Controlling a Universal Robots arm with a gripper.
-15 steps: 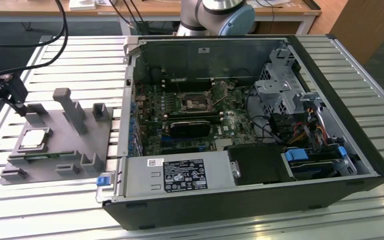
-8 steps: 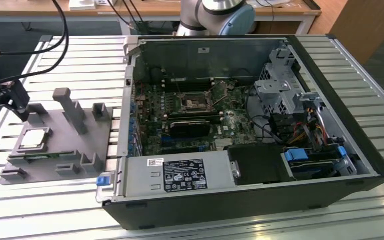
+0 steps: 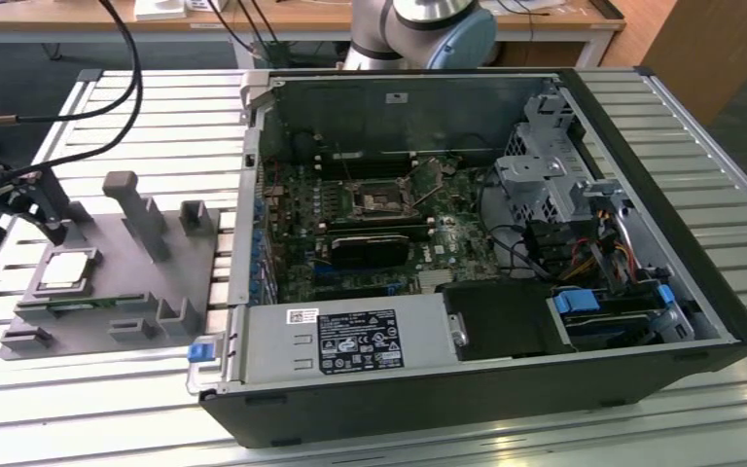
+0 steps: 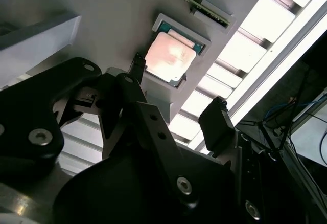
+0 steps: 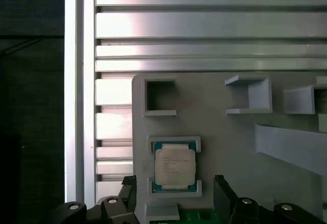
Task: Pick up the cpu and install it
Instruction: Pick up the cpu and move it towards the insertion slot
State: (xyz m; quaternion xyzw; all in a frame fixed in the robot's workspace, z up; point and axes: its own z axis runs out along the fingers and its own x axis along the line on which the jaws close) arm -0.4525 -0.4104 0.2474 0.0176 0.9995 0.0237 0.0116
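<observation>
My gripper hangs open over the cpu, which lies flat in its recess on the grey holder plate, between my spread fingers and clear of both.

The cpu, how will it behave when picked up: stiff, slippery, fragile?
The cpu looks thin and flat, so probably rigid and light. Its shiny metal top may be slippery. Flat in its grey holder recess, it shouldn't roll.
</observation>
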